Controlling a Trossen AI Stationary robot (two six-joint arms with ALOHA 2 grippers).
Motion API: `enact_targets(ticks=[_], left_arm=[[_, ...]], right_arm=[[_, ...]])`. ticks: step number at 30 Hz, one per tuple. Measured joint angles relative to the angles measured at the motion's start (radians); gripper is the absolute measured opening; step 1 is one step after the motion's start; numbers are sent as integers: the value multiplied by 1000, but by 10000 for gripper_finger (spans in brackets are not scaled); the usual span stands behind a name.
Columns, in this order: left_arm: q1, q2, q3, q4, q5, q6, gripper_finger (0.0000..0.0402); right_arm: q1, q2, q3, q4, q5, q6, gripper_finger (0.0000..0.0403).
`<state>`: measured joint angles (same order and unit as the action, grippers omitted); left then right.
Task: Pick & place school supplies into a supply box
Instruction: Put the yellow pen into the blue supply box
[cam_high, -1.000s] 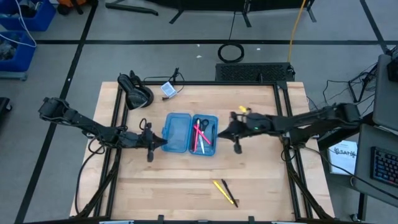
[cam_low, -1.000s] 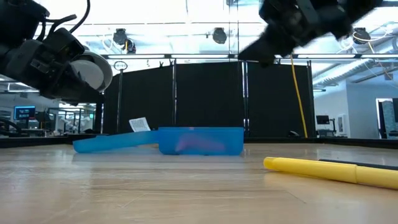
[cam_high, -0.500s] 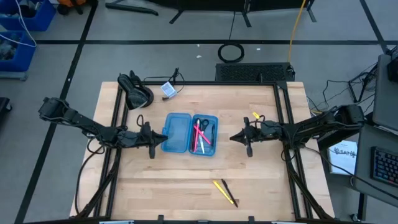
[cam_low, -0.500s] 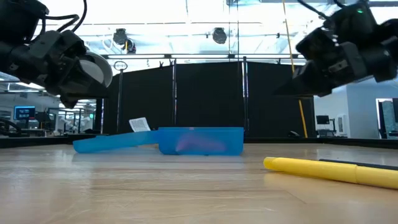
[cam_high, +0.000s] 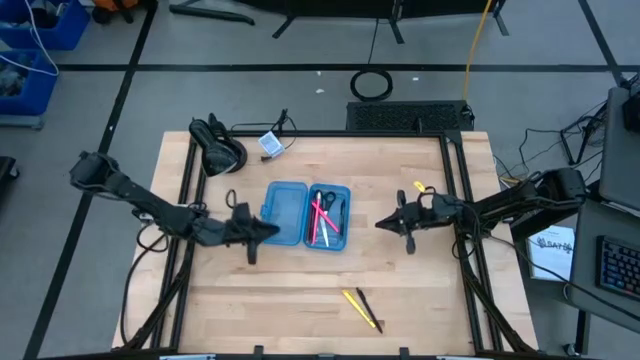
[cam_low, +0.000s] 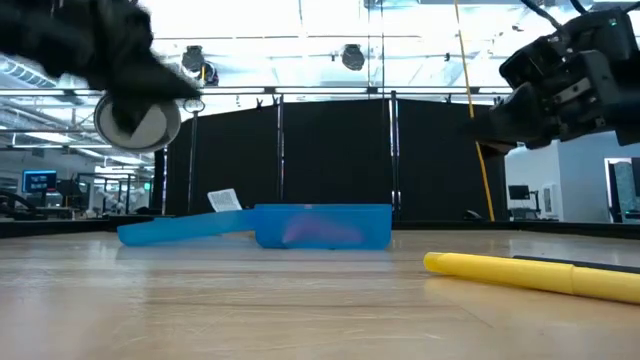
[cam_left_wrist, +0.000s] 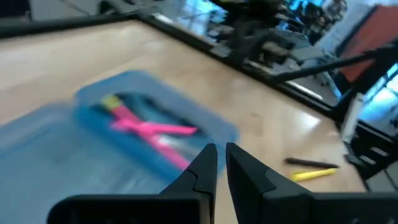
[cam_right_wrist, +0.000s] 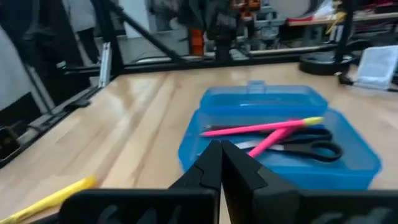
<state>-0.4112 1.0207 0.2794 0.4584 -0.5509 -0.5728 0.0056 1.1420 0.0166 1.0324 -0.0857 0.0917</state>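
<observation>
supply box (cam_high: 305, 214) open, hands – left (cam_high: 268, 231), right (cam_high: 382, 222) – closed

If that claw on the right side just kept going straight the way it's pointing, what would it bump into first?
Probably the supply box: the right gripper, shut and empty, aims across bare table at its open half with the scissors and pink pens. It may sit higher.

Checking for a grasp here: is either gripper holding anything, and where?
Nothing is held. The left gripper and right gripper both have their jaws shut on nothing, on either side of the box.
</observation>
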Motion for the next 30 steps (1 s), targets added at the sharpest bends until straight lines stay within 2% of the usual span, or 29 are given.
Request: enact_targets(ticks=[6,10,15,19,22,24,27,30], left_arm=[[-83,264,416,-318,-118,-8,37],[-98,420,654,-528,-135,-131,37],[-111,596,881,-732,-123,-295,37],[-129,726,1054,-864,-48,-371,37],[-143,826,1176,-927,-33,-313,37],[-139,885,1250,-948,16,-277,37],[-100,974,1358,-961,232,-261,37],[-56,1069,1462,-1049,371,-208,37]], right_arm=[[31,1,-2,-25,-23,-3,0],[74,1,-2,-66,-24,-48,0],[110,1,-2,-50,-24,-99,0],[116,1,-3,9,-53,-150,0],[116,0,-3,52,-146,-168,0],[116,0,-3,63,-202,-182,0],[116,0,-3,64,-207,-180,0],[116,0,-3,67,-206,-158,0]])
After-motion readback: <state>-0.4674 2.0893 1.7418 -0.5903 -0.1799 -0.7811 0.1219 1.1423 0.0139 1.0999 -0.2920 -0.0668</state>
